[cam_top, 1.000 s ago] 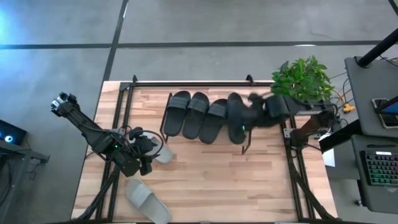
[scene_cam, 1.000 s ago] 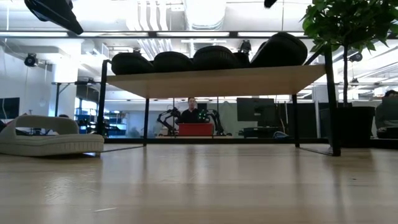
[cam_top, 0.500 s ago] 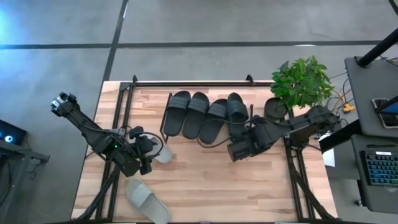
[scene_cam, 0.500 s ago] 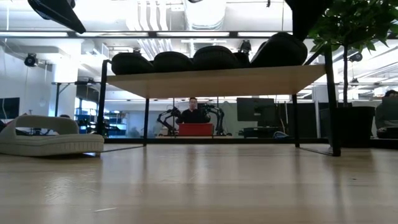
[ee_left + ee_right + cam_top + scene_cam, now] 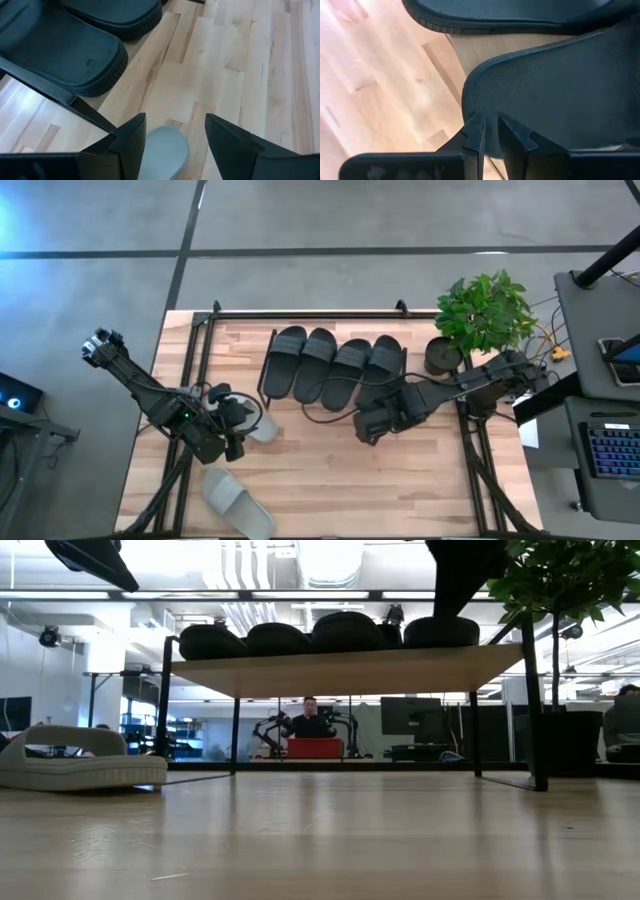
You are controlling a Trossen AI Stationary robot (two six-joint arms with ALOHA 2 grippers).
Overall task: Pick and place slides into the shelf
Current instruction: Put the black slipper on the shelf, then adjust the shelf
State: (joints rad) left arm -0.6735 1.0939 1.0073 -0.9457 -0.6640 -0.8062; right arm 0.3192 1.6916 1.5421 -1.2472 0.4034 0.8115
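Since these slides look like moulded rubber or foam, I judge them light, springy and grippy rather than slick, and not fragile, so the heel rim or the edge of the wide strap is the sensible place to pinch. At the left of the table the left gripper [image 5: 238, 438] hangs over one light grey slide [image 5: 263, 426], its fingers [image 5: 131, 140] about half open with that slide's pale rounded end showing in the gap between them, not yet clamped; the other light grey slide [image 5: 237, 502] lies well apart, nearer the front edge (upright and free to take). Further right, four dark slides [image 5: 336, 366] sit side by side on the wooden top of the shelf [image 5: 268, 365], the rightmost dark slide [image 5: 384, 361] flat in line with its neighbours. Just in front of it the right gripper [image 5: 368, 426] hovers off the shelf's front edge, its fingers [image 5: 476, 137] drawn nearly together with only a thin slit between them and holding nothing, while that slide's textured sole end fills the wrist view directly beyond the tips.
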